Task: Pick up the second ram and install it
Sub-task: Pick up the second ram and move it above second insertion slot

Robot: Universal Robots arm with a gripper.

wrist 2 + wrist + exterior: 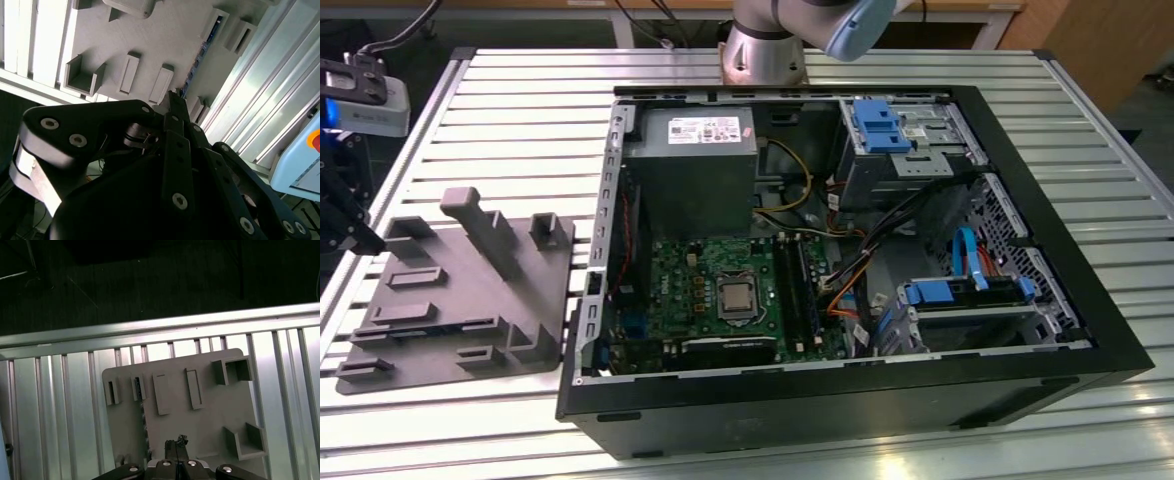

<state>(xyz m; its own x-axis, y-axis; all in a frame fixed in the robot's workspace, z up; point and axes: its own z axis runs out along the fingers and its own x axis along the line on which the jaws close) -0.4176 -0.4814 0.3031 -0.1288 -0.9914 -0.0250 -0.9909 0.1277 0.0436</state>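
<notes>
The second ram is a thin blue stick standing on edge in a slot of the grey holder tray. In the first wrist view it shows as a dark, narrow strip on the tray. My gripper hangs above the tray with its black fingers drawn together and nothing between them. Its tips sit a short way beside the ram's line, apart from it. In the exterior view the gripper is a dark shape at the left edge, by the tray's left corner.
An open computer case lies on the slatted metal table, to the exterior view's right of the tray. Inside are the green motherboard, black memory slots, a power supply and drive bays. The tray carries raised posts.
</notes>
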